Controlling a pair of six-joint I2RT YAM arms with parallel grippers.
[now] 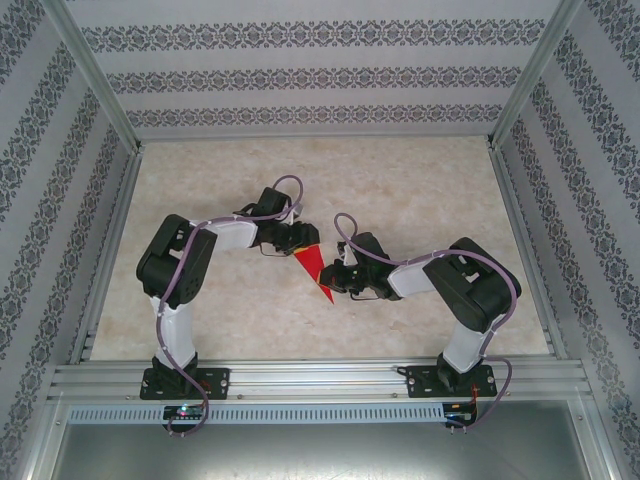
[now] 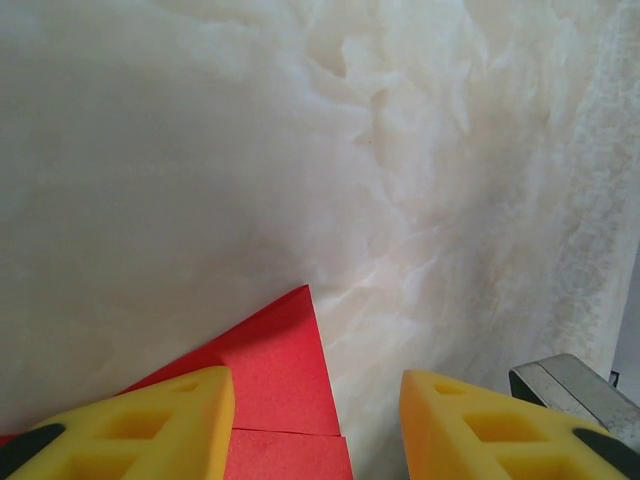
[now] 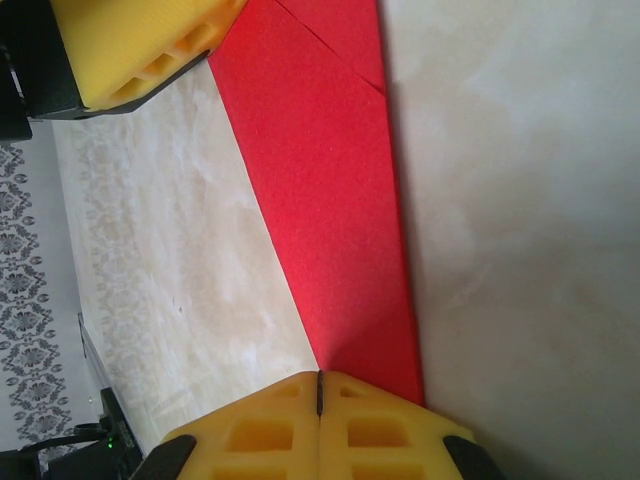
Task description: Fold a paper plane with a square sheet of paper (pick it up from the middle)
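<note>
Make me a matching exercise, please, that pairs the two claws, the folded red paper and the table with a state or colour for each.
Things:
1. left claw
2. right claw
3. paper plane
4. table

States or colours:
A. pale and marbled
B. fingers shut together, at the paper's narrow tip
C. bright red, long and pointed, lying flat
D. fingers apart, over the paper's wide end

Pairs: 1-D, 2-B, 3-C, 4-A
</note>
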